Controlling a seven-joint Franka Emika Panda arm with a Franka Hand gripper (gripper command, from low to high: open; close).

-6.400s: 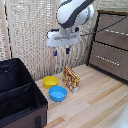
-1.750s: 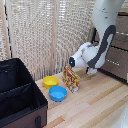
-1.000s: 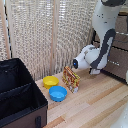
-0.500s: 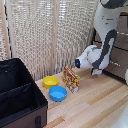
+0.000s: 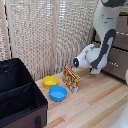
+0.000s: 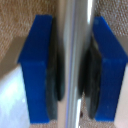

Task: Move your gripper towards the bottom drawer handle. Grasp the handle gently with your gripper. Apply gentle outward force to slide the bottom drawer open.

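Note:
In the wrist view my gripper (image 6: 74, 70) has its two dark-blue fingers (image 6: 37, 70) on either side of the silver bar handle (image 6: 75, 30). The dark pads press against the bar from both sides. Brown drawer front fills the background. In the exterior view the white arm (image 5: 95, 55) bends down to the low dark-brown drawer front (image 5: 118, 63) of the dresser at the exterior view's right. The hand and the handle are partly hidden there behind the arm's wrist. I cannot tell how far the drawer stands out.
A yellow bowl (image 5: 50, 81), a blue bowl (image 5: 58, 93) and a colourful packet (image 5: 71, 79) stand on the wooden surface beside the arm. A black storage box (image 5: 17, 95) stands at the exterior view's left. A reed blind (image 5: 50, 35) hangs behind.
The arm came down from above the bowls to the dresser at the exterior view's right. Over the last second it has hardly moved.

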